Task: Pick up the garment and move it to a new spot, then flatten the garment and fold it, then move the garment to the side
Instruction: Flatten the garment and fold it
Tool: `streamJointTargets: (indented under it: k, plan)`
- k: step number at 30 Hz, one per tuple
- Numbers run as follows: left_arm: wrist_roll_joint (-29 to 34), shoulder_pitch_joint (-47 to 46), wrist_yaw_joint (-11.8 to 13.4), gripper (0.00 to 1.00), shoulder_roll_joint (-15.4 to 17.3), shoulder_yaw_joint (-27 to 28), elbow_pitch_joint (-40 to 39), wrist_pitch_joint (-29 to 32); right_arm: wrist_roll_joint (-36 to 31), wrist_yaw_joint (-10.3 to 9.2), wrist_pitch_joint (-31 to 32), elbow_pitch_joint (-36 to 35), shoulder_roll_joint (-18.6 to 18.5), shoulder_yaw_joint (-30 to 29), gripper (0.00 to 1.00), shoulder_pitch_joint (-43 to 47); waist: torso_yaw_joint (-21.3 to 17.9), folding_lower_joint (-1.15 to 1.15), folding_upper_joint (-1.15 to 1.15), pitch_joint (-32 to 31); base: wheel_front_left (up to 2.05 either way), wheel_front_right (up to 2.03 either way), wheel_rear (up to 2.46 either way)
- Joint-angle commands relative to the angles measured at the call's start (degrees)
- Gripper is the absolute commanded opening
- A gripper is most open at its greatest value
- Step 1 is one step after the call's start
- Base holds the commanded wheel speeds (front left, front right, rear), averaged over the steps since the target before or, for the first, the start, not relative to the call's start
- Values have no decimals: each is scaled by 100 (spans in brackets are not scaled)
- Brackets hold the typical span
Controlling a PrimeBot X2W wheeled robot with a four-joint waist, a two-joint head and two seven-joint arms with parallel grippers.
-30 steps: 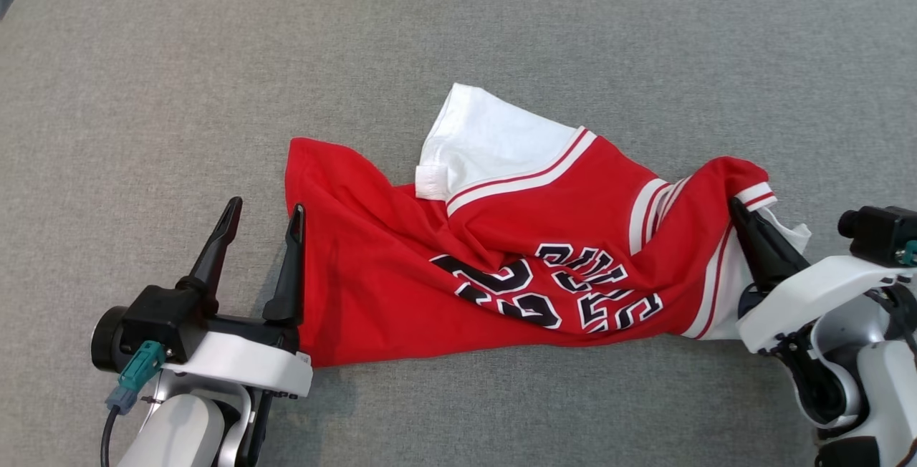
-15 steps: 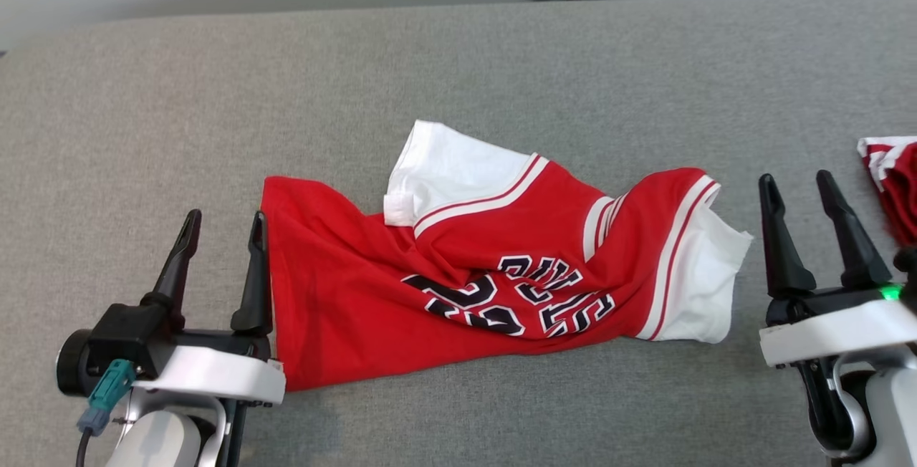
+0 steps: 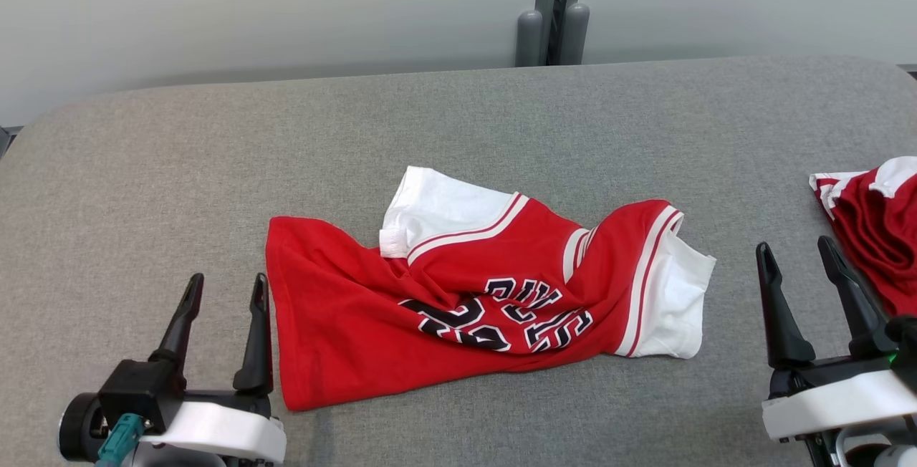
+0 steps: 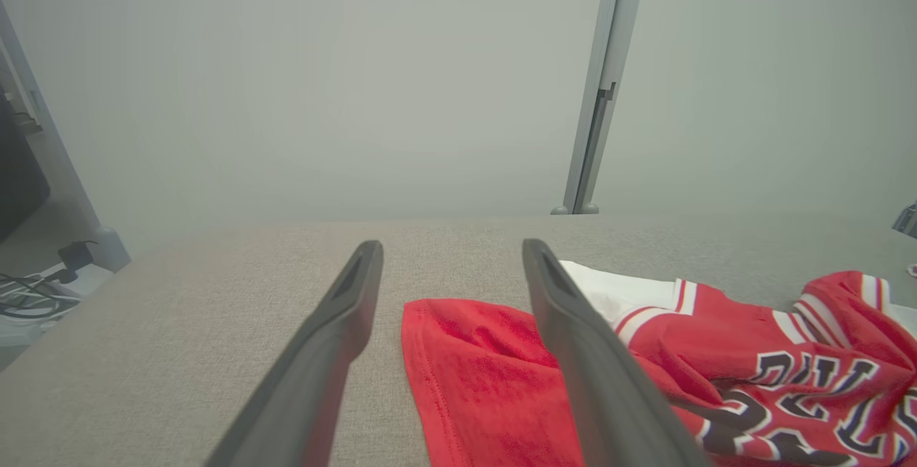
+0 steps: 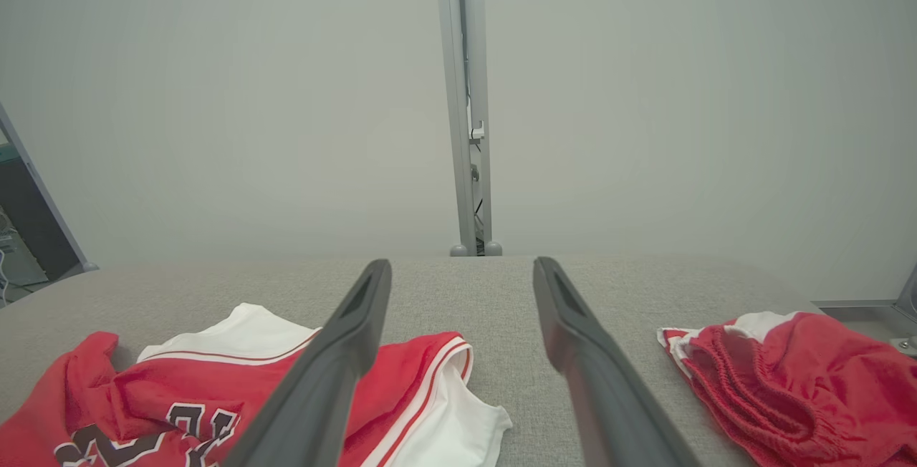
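The garment (image 3: 458,288) is a red jersey with white sleeves, white stripes and black lettering. It lies rumpled in the middle of the grey padded table (image 3: 215,152), and is seen as well as the garment (image 4: 487,374) and the garment (image 5: 179,395) in the wrist views. My left gripper (image 3: 226,291) stands open just off its left edge, not touching it. My right gripper (image 3: 795,252) stands open to the right of the white sleeve, apart from the cloth. Nothing sits between the fingers (image 4: 337,338) of the left or the fingers (image 5: 573,338) of the right.
A second red and white piece of clothing (image 3: 874,216) lies bunched at the table's right edge, close to my right gripper, also the red clothing (image 5: 781,374). A grey post (image 3: 555,8) stands behind the table against a pale wall.
My right gripper has let go of the garment's right sleeve end, opened and drawn back to the right. The camera has tilted up, bringing the wall and the second clothing into view.
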Motion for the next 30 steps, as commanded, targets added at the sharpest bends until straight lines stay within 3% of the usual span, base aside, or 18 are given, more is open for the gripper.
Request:
streamJointTargets:
  k: [1,8,19,29,30]
  plan:
    - [-8,77,20,100,29,0,-16,11,-39,0,43,-54,0,-37,100,66,5,0,0,-19,0,0,0]
    - [-16,21,-50,100,91,-154,-51,231,-16,0,231,-300,101,-53,100,218,-15,0,0,-26,0,0,0]
    - [-918,70,-607,100,143,-453,640,1760,45,0,309,-354,98,80,100,44,-119,0,0,368,0,0,0]
    - [-1369,-18,-873,100,60,-463,1052,2096,111,0,169,-307,119,109,100,-79,-136,0,0,658,0,0,0]
    - [-1378,-30,-928,70,66,-472,1016,2056,112,0,159,-297,121,111,100,-82,-129,0,0,670,0,0,0]
